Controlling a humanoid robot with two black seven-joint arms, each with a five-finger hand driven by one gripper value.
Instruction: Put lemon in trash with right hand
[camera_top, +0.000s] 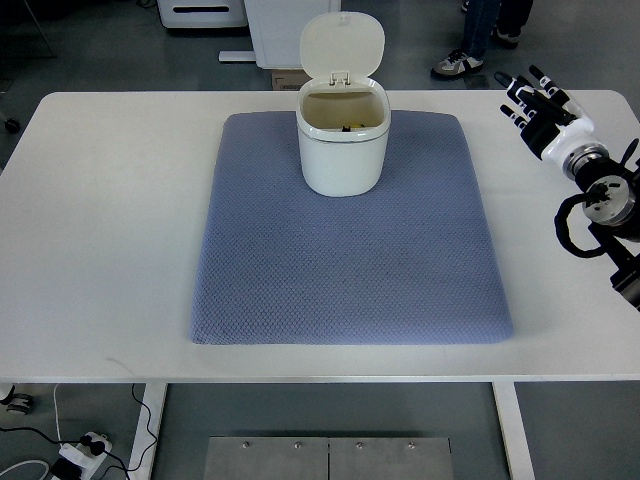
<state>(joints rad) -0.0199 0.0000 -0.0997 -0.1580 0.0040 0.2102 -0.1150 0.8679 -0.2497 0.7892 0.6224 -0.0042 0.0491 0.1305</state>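
Hovering far right, right hand (535, 105) open and empty; lemon (352, 127) apparently lying in bin (342, 150); needing only withdrawal.

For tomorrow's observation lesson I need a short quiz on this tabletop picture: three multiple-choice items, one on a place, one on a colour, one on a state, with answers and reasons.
1. Where does the small white plastic trash bin stand?
A. on the bare table
B. on the mat's far edge, at its middle
C. on the floor

2. What colour is the quilted fabric mat?
A. blue-grey
B. red
C. green

3. How is the bin's hinged lid?
A. shut
B. removed
C. flipped up open

Answers: 1 B, the mat lies under the bin; 2 A, blue-grey against the white table; 3 C, the lid stands upright, showing something yellow inside. The black-and-white right hand holds nothing.
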